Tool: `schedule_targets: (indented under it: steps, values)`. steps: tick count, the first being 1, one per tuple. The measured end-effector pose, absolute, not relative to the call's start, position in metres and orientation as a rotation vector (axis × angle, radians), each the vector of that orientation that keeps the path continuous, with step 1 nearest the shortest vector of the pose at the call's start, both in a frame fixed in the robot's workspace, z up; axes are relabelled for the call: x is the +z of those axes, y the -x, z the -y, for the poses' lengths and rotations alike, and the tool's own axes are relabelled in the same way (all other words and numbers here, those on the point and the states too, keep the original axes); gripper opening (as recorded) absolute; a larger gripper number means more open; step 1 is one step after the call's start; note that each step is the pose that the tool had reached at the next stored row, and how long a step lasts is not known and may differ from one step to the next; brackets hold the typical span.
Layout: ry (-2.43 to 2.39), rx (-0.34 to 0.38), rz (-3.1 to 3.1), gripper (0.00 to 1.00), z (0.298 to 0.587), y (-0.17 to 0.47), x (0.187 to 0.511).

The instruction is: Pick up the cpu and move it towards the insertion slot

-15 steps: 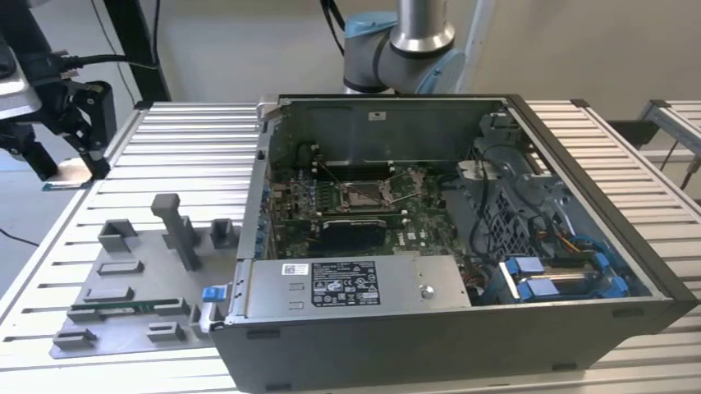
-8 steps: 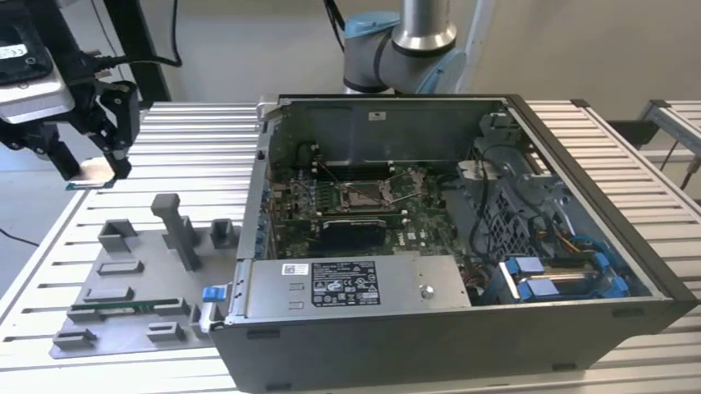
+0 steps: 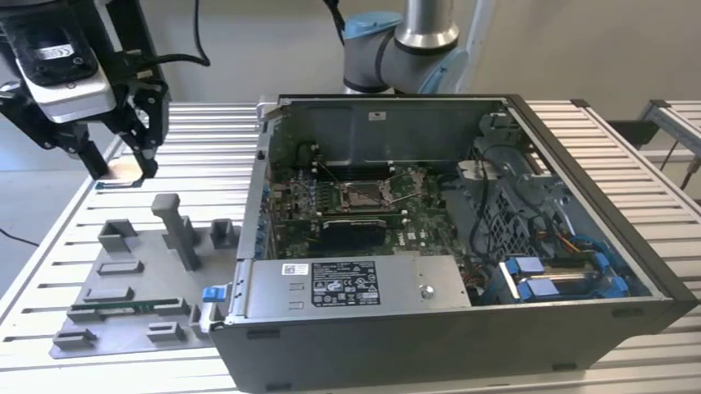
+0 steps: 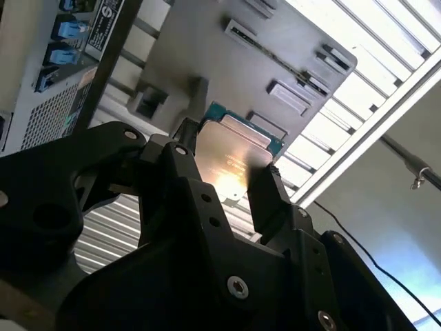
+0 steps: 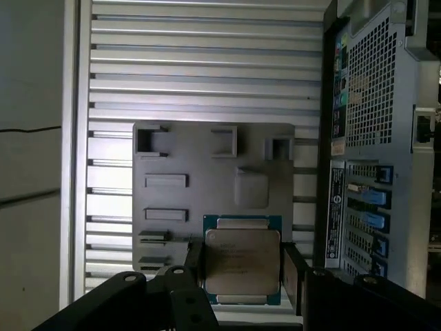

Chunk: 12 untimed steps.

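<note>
My gripper [image 3: 121, 174] hangs above the slatted table at the exterior view's far left, shut on the cpu [image 3: 118, 171]. In both wrist views the cpu [image 5: 241, 261] [image 4: 231, 153] is a flat square chip with a silvery top, clamped at its two side edges by black fingers [image 5: 292, 276] [image 4: 265, 194]. It is lifted clear of the grey fixture plate [image 3: 131, 316]. The insertion slot [image 3: 360, 194] is a metal-framed square socket on the green motherboard inside the open computer case [image 3: 460, 246], well toward the exterior view's right of the gripper.
The grey fixture plate [image 5: 207, 179] carries several blocks, a tall post [image 3: 176, 230] and a green memory stick [image 3: 131, 307]. The case's wall [image 3: 263, 180] stands between the gripper and the socket. Blue connectors and cables [image 3: 547, 275] sit in the case's near corner.
</note>
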<state>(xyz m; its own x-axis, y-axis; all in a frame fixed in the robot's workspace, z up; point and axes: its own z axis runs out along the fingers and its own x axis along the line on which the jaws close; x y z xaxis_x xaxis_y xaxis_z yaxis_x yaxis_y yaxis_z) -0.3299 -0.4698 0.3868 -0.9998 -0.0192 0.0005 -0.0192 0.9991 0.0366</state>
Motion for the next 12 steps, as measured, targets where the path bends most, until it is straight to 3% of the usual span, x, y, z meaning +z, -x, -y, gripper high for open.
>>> schedule_targets:
  steps: [12]
  values:
    - [-0.03,-0.058,3.14,0.0,0.47,0.293,0.387]
